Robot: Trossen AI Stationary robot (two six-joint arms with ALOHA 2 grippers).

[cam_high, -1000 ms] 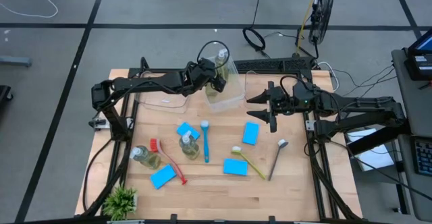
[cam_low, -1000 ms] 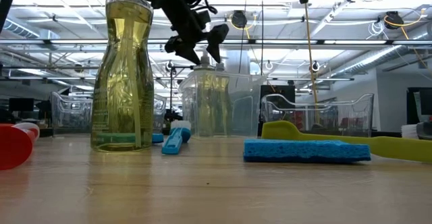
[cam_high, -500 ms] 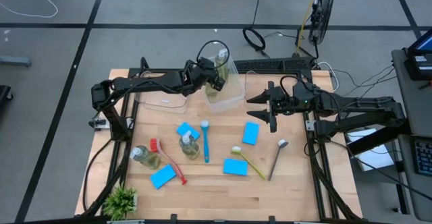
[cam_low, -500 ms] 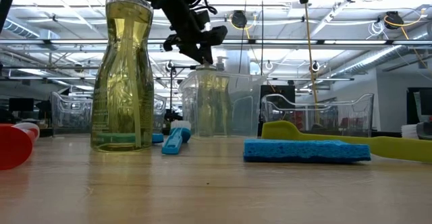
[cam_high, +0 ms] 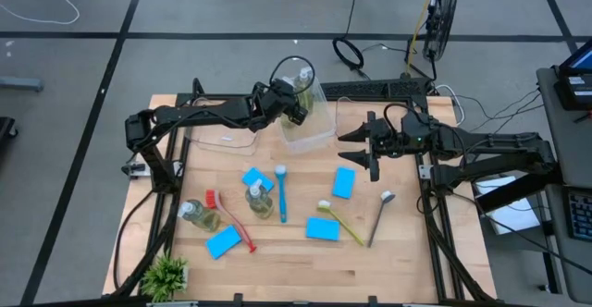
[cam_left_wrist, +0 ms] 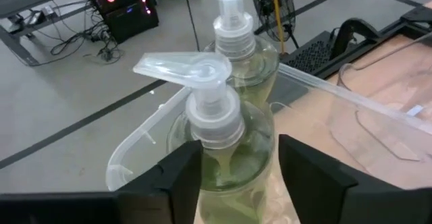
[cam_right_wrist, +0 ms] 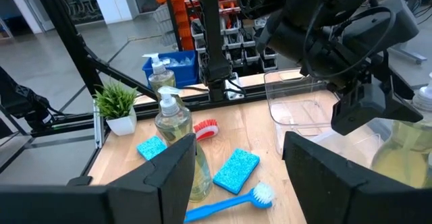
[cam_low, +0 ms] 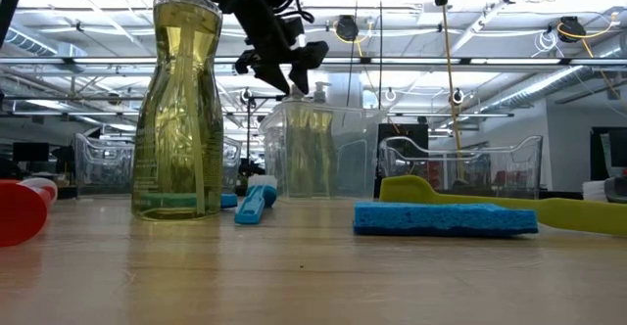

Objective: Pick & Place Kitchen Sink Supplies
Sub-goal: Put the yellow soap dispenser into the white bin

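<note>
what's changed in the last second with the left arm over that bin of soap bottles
The left gripper hangs over the clear bin, its fingers either side of a soap bottle. Its fingers narrowed, and the bin stayed where it was. The right gripper and the items on the table stayed put.

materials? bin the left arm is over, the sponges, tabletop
Bin: looks like clear glossy plastic; the two soap bottles inside show through it.
Sponges: matte blue, probably foam; rough porous edge in the low view.
Tabletop: pale wood, plank seams and grain visible, low sheen.
</note>
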